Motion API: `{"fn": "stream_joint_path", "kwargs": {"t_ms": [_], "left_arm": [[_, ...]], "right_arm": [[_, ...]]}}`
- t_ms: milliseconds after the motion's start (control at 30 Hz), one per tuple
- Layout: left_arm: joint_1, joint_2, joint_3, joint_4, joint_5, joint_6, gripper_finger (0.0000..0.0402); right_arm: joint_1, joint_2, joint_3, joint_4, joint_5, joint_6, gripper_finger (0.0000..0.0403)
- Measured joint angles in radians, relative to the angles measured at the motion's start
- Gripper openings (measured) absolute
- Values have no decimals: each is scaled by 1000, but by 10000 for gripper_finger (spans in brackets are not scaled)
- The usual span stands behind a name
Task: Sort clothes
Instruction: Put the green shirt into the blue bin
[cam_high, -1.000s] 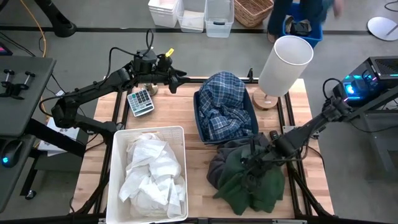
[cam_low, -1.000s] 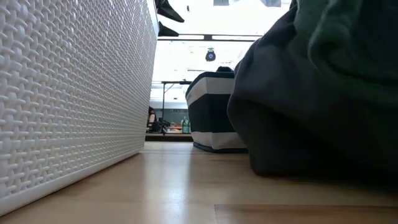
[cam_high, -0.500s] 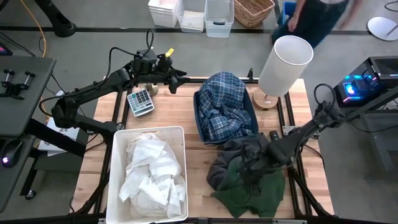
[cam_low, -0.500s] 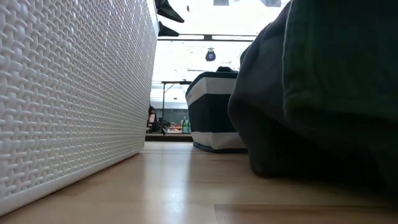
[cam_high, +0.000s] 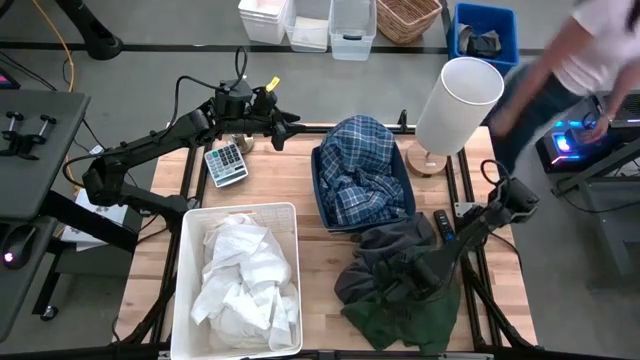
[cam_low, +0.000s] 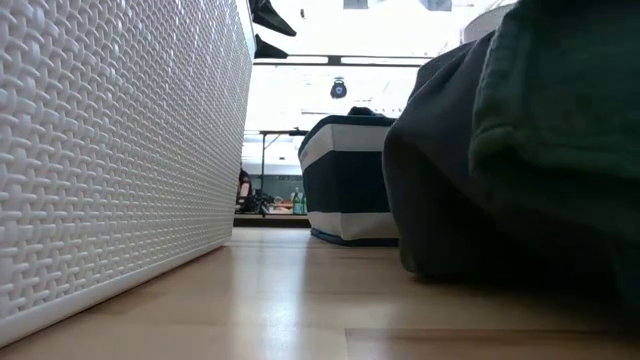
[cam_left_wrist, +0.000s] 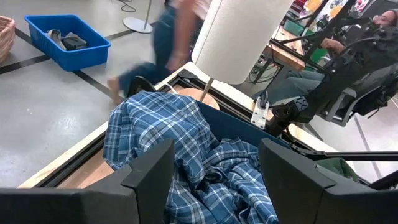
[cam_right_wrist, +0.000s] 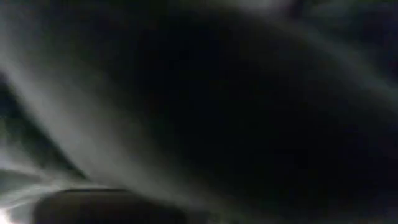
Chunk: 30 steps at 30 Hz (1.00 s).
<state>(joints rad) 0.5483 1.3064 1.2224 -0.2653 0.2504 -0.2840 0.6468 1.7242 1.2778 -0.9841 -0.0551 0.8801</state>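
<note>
1. The right gripper (cam_high: 400, 285) was buried in the dark green garment (cam_high: 405, 315) near the table's front edge; whether its jaws gripped, I cannot tell.
2. The left gripper (cam_high: 283, 130) hovered with jaws apart, empty, beside the plaid shirt (cam_high: 360, 170).

Bare table (cam_high: 315, 265) runs between the white bin (cam_high: 186, 290) and the dark blue bin (cam_high: 322, 190); the green-and-grey garment heap (cam_high: 395, 290) blocks the front right corner, a lamp (cam_high: 455, 105) the back right.

Two matte black jointed arms, left arm (cam_high: 150, 150) with black cables looped over it and a yellow tag beside its gripper (cam_high: 285, 130), right arm (cam_high: 480, 225) slimmer, two broad dark flat-faced fingers (cam_left_wrist: 149, 171)
</note>
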Motion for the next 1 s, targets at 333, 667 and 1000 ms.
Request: {"fn": "stream_joint_path", "kwargs": {"t_ms": [333, 667, 1000], "left_arm": [[0, 0, 0, 0, 0, -1, 220], [0, 0, 0, 0, 0, 6, 220], [0, 0, 0, 2, -1, -2, 220]], "right_arm": [[-12, -243, 435, -331, -2, 45, 4], [-41, -327, 924, -403, 551, -84, 2], [-167, -387, 1018, 341, 759, -1073, 1]]}}
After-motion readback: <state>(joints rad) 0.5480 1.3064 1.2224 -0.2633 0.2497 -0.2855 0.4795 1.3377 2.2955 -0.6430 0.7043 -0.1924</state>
